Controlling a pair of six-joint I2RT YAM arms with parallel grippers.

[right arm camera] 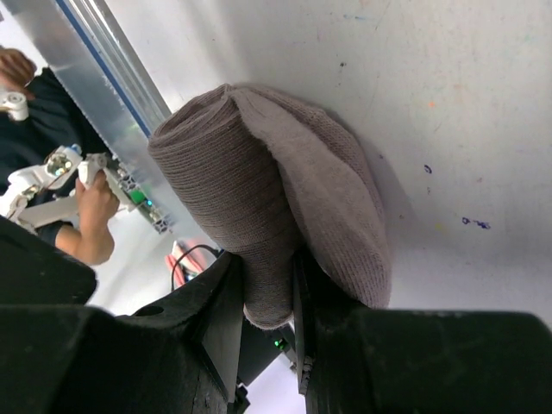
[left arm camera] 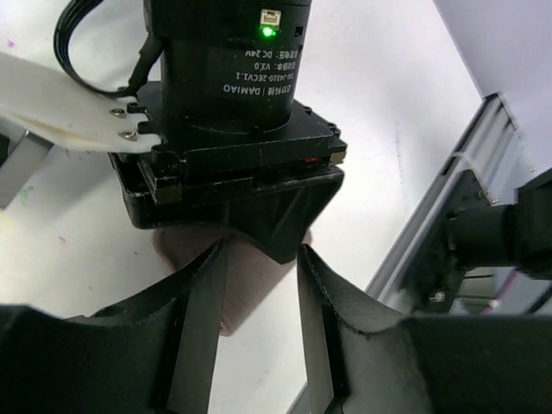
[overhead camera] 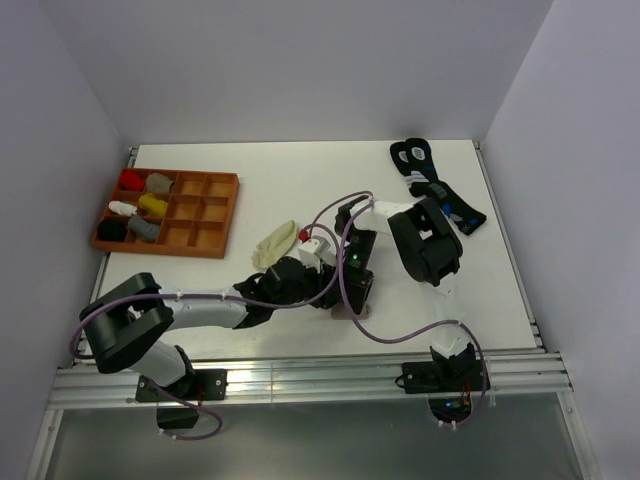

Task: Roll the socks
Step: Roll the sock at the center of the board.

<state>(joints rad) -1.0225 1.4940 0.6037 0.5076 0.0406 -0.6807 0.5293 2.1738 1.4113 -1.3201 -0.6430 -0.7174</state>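
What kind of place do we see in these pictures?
Probably a laboratory robot cell: a left arm and right arm bolted to an aluminium rail at a white table, plain white walls close around it, and a compartment tray of sock bundles.

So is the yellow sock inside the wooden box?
Yes, the yellow sock lies inside the wooden box.

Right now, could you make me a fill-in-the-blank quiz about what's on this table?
The tool pinching the grey-brown sock belongs to the ___ arm.
The wooden tray stands on the ___ side of the table.
The patterned socks in the far right corner are mostly ___.
Missing words: right; left; black.
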